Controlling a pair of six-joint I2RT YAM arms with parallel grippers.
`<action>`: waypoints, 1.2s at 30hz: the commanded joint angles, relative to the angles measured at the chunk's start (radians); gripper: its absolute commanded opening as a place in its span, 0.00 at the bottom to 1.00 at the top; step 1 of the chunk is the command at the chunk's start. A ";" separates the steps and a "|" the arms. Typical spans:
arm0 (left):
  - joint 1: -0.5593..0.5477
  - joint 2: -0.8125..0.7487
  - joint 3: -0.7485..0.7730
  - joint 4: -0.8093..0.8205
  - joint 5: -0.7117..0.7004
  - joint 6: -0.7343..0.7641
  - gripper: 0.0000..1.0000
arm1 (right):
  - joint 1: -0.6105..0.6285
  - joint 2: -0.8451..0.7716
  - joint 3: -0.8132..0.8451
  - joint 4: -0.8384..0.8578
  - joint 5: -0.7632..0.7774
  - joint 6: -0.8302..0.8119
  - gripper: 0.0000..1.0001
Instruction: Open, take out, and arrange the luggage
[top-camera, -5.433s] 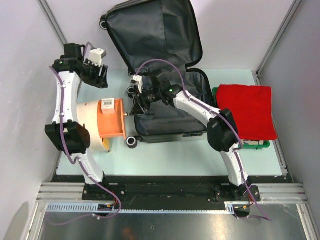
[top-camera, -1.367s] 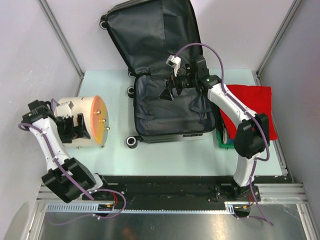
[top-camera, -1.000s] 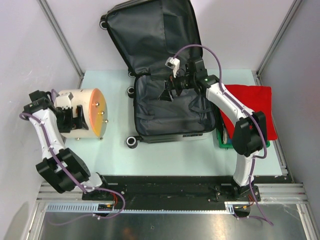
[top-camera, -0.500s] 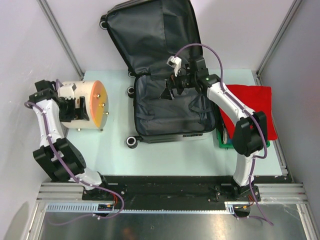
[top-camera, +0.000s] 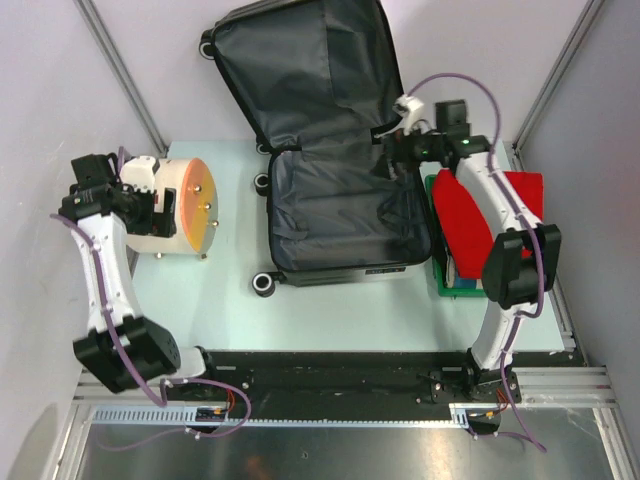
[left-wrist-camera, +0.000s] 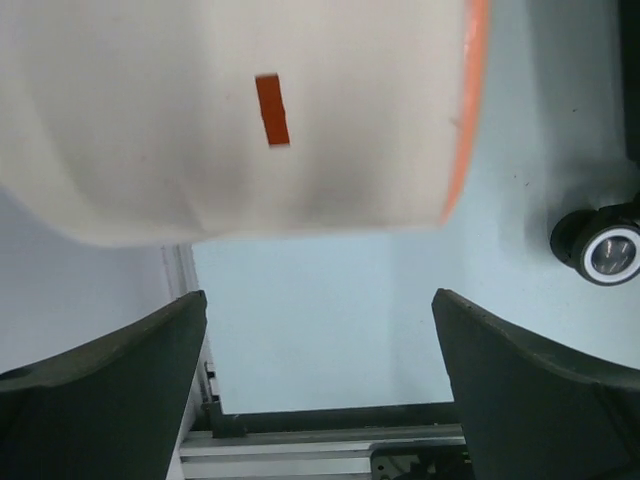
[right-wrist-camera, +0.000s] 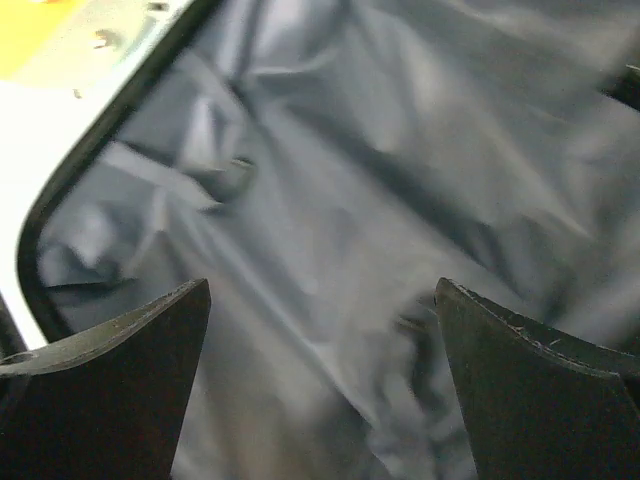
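Note:
The luggage (top-camera: 340, 215) lies open mid-table, its lid (top-camera: 310, 70) leaning back against the wall and dark grey lining (right-wrist-camera: 330, 150) showing in both halves. My right gripper (top-camera: 392, 155) hovers at the rear right corner of the lower half, open (right-wrist-camera: 322, 290) over the wrinkled lining with nothing between its fingers. At the far left, my left gripper (top-camera: 150, 208) hovers above the near side of a beige cylinder (top-camera: 185, 210) with an orange face. It stands open (left-wrist-camera: 320, 300), only bare table between its fingers, and the cylinder (left-wrist-camera: 250, 110) lies beyond the fingertips.
A green bin (top-camera: 440, 285) holding a red cloth (top-camera: 465, 215) stands right of the luggage, under the right arm. A black luggage wheel (left-wrist-camera: 608, 252) shows near the left gripper. Frame posts and walls close in both sides.
The right gripper swung from over the middle of the luggage to its rear right corner. The left arm moved the cylinder from the near left toward the back.

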 joint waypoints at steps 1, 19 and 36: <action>-0.008 -0.161 -0.020 0.006 0.012 0.057 1.00 | -0.130 -0.095 0.051 -0.106 0.122 -0.080 1.00; -0.228 -0.241 0.038 -0.049 0.102 -0.015 1.00 | -0.184 -0.136 0.163 -0.318 0.404 -0.315 0.97; -0.275 -0.196 0.058 -0.048 0.188 -0.064 1.00 | -0.026 -0.678 -0.566 -0.591 0.508 -0.539 0.57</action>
